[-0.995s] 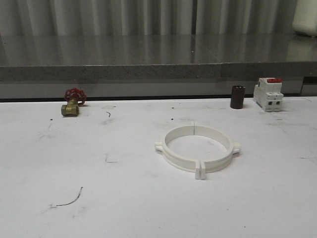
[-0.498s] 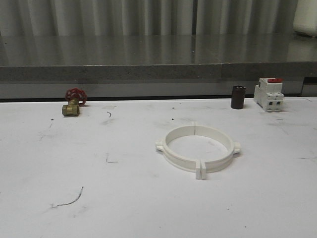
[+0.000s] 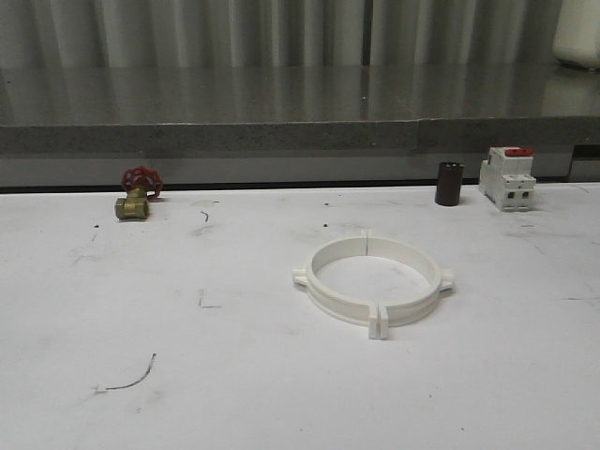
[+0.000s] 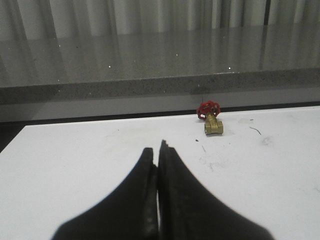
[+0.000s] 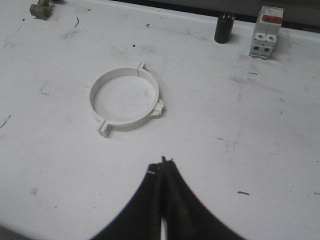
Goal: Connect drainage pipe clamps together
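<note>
Right gripper, closed, near joined clamps.

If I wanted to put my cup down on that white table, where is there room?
The widest bare patch lies left of the white clamp ring, in front of the brass valve. The near edge of the table is bare too. The back right is crowded by the dark cylinder and the breaker.

I am looking at what seems a workshop or test bench: a scuffed, pen-marked white table is sitting before a grey stone ledge, with a brass valve, a circuit breaker and a dark cylinder lying along its far edge.
</note>
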### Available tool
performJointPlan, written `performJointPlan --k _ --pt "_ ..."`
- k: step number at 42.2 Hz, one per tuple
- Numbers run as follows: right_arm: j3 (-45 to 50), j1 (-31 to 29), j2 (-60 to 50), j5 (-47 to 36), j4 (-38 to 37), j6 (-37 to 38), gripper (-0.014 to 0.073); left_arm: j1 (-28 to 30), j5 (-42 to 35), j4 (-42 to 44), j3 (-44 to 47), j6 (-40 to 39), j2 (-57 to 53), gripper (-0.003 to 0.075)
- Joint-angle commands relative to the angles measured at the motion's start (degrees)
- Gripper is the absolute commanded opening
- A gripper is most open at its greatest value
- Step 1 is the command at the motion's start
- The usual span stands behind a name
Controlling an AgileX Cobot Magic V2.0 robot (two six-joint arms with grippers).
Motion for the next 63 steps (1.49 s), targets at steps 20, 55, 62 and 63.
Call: performJointPlan --k 20,55,62,63 --pt "-1.32 -0.35 -0.14 -3.72 0.31 -0.57 -0.0116 -0.08 -10.84 -1.93 3.09 -0.17 -2.25 -0.002" --pt "-1.32 -0.35 -0.14 -3.72 0.31 -0.57 -0.0116 -1.08 -12.5 -3.38 3.09 -0.17 -2.25 -0.002" --pt "-1.32 -0.35 -0.14 -3.72 0.31 -0.57 -0.0116 -1.08 -11.02 -3.77 3.09 -0.17 -2.25 -0.002" --pt "-1.32 -0.35 -0.14 -3.72 0.31 -0.57 -0.0116 -1.08 -10.91 -3.77 3.09 -0.17 -2.25 -0.002"
